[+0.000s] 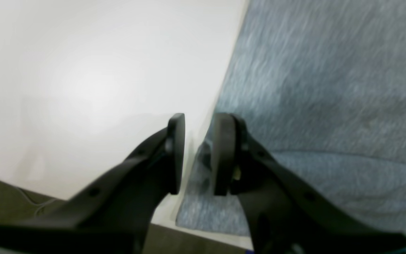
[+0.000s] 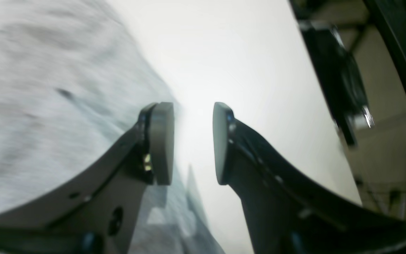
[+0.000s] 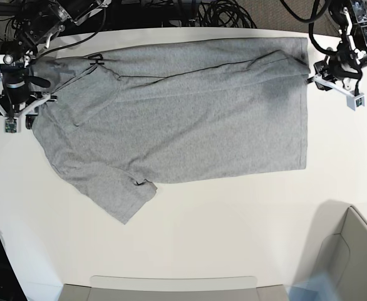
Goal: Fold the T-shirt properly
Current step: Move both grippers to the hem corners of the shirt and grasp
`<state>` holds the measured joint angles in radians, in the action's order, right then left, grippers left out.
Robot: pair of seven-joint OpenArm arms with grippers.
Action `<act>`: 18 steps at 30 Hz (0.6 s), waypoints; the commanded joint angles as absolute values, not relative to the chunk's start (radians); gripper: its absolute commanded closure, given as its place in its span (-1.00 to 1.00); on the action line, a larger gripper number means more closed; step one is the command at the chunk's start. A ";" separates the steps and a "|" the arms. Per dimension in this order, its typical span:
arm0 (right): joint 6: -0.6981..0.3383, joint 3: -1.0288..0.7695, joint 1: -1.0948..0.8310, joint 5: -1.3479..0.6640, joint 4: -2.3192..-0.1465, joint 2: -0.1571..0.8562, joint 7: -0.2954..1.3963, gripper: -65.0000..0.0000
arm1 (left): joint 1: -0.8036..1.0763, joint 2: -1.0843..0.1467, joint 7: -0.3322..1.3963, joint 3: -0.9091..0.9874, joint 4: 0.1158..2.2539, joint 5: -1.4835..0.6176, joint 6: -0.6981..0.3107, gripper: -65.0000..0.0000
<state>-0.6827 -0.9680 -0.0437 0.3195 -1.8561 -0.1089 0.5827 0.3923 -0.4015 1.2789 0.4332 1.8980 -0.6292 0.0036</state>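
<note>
The T-shirt (image 3: 183,113) lies spread across the far half of the white table (image 3: 221,232), plain grey side up, hem to the right, collar end to the left, one sleeve pointing toward the near left and a soft fold running along its far edge.

The left gripper (image 1: 196,155) sits at the shirt's far right corner — its jaws stand apart with nothing between them, one pad (image 1: 224,151) over the cloth's edge, the other over bare table. The right gripper (image 2: 192,141) hangs at the far left by the shoulder, jaws likewise parted and empty, one pad (image 2: 162,141) above grey fabric, the other above the tabletop.

Black cables (image 3: 221,12) bunch behind the table's far edge. A pale bin (image 3: 352,251) stands at the near right — well apart from the shirt — and a grey tray edge (image 3: 171,285) runs along the near side.
</note>
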 commanded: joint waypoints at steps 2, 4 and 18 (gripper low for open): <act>-0.698 -0.909 0.005 0.335 -1.873 -0.101 0.553 0.41 | 0.364 -0.415 1.287 0.440 1.916 -0.638 0.010 0.53; -0.698 -0.858 0.053 0.366 -1.848 -0.101 0.555 0.41 | 0.325 -0.395 1.287 0.424 1.916 -0.639 0.008 0.54; -0.698 -0.769 0.473 0.593 -1.236 -0.061 0.544 0.41 | 0.151 -0.286 1.288 0.222 1.916 -0.633 0.016 0.87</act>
<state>-0.6827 -0.7719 0.4484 0.5980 -1.2152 -0.0715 0.5571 0.1638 -0.2794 1.2835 0.2211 1.8984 -0.6266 0.0113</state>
